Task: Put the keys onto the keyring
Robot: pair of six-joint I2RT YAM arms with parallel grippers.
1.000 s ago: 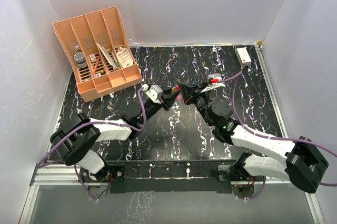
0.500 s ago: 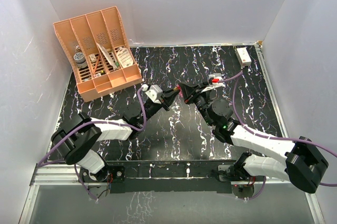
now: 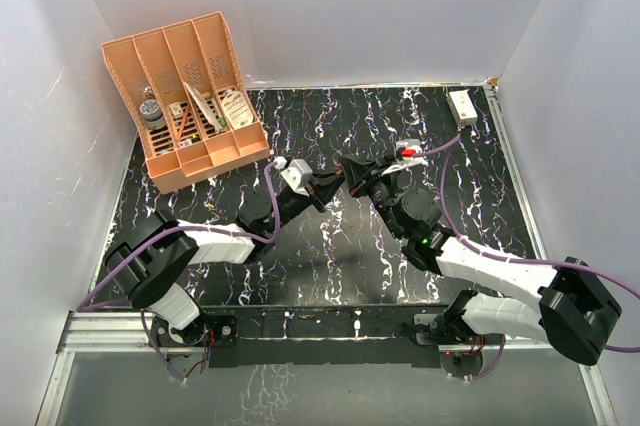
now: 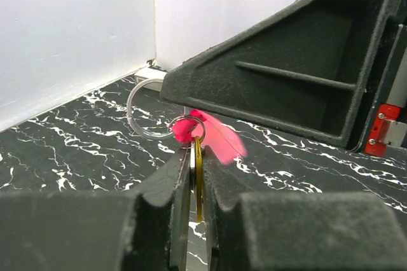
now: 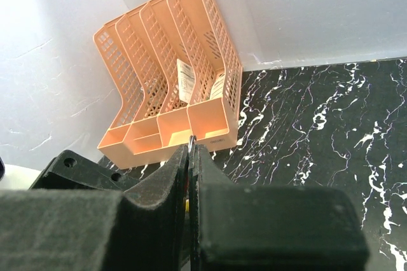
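In the left wrist view my left gripper is shut on the thin gold key, which stands edge-on between the pads. Just above the key's top, the keyring's pinkish-red strap hangs at a small metal ring, and a larger silver ring curves off to the left. My right gripper is shut on a thin metal ring edge that pokes out between its pads. From above, the two grippers meet tip to tip mid-table, hiding key and strap.
An orange slotted desk organizer holding small items stands at the back left. A small white box lies at the back right. White walls enclose the black marbled table. Purple cables trail along both arms.
My left gripper has barely moved, still beside the right gripper, and its jaws have closed on the key. The pink strap seen from above is now covered. The right arm has barely moved.
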